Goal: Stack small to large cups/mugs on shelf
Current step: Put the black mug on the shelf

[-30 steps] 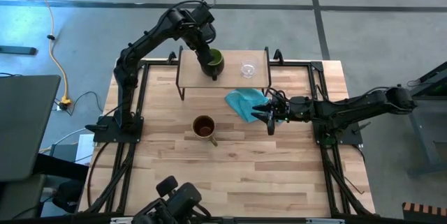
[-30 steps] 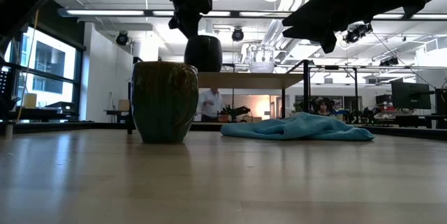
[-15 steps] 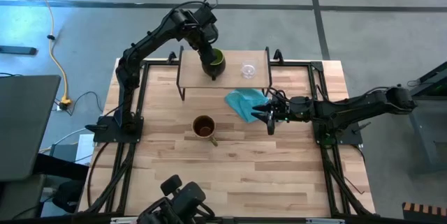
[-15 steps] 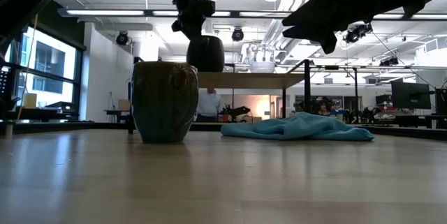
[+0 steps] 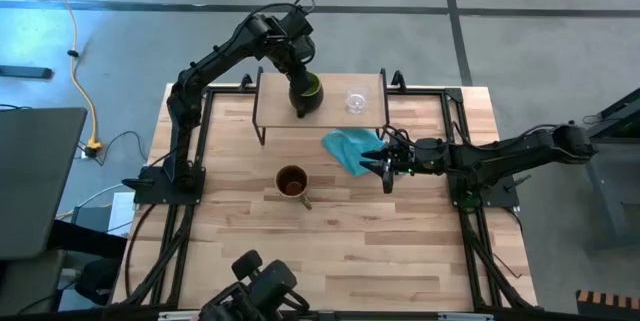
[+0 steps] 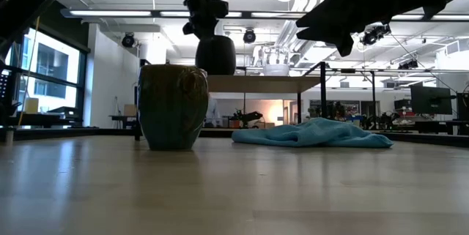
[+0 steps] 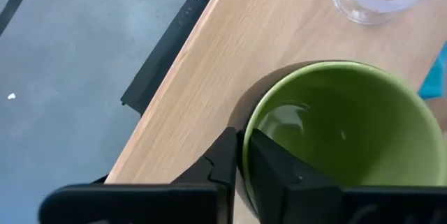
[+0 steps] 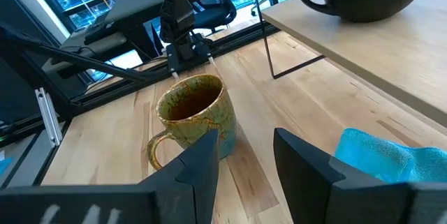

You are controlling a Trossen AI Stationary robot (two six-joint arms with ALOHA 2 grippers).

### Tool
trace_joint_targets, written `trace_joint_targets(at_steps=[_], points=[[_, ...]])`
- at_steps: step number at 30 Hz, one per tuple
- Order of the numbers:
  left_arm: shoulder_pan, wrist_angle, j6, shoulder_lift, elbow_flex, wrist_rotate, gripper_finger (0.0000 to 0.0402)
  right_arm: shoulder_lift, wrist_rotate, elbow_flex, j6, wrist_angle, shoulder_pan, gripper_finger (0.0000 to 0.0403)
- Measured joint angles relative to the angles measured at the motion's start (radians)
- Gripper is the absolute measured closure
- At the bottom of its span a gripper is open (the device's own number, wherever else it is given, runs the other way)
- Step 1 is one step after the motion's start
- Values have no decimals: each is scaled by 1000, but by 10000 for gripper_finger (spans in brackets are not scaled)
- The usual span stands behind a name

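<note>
From above, my left pincer (image 5: 298,83) is clamped on the rim of the dark mug (image 5: 306,94), one finger inside the green bowl, with the mug on the shelf (image 5: 330,109) toward its left half. The glass cup (image 5: 355,100) stands at 3 o'clock from the mug, near but apart; that gap is what I must close, I judge. The tan mug (image 5: 292,182) waits on the table (image 5: 400,251) at 6 o'clock. My right pincer (image 5: 385,166) hovers, fingers apart, beside the cloth (image 5: 348,147).
</note>
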Motion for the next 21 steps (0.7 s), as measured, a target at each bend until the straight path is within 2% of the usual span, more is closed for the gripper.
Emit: trace_joint_targets(at_steps=[3, 9, 21], points=[[1, -3, -7, 0, 0, -7, 395, 0, 0, 0, 0, 0, 0, 275], [0, -3, -29, 0, 0, -5, 383, 0, 0, 0, -1, 0, 0, 275], [1, -7, -80, 0, 0, -30, 398, 0, 0, 0, -1, -2, 0, 275]])
